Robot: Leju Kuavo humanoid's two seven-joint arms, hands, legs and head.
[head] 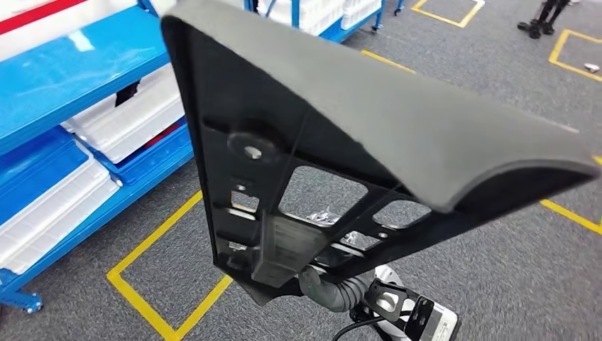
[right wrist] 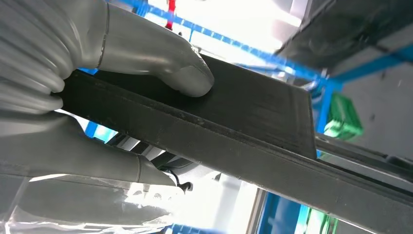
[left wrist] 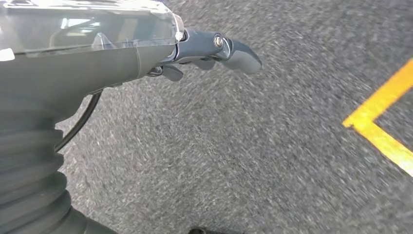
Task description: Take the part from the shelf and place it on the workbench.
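Held close before the head camera, black flat plastic part with grey foam face (head: 397, 121) is pinched by right hand (right wrist: 87, 78); left hand (left wrist: 204, 48) hangs, fingers apart, holding nothing, above grey carpet (left wrist: 243, 156).

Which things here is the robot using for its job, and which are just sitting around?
For the job:
black part, carried up high
right hand, its thumb pressed on the part
blue shelf, where parts are kept

Just around:
left hand, holding nothing, over the carpet
yellow floor lines
white trays on the shelf
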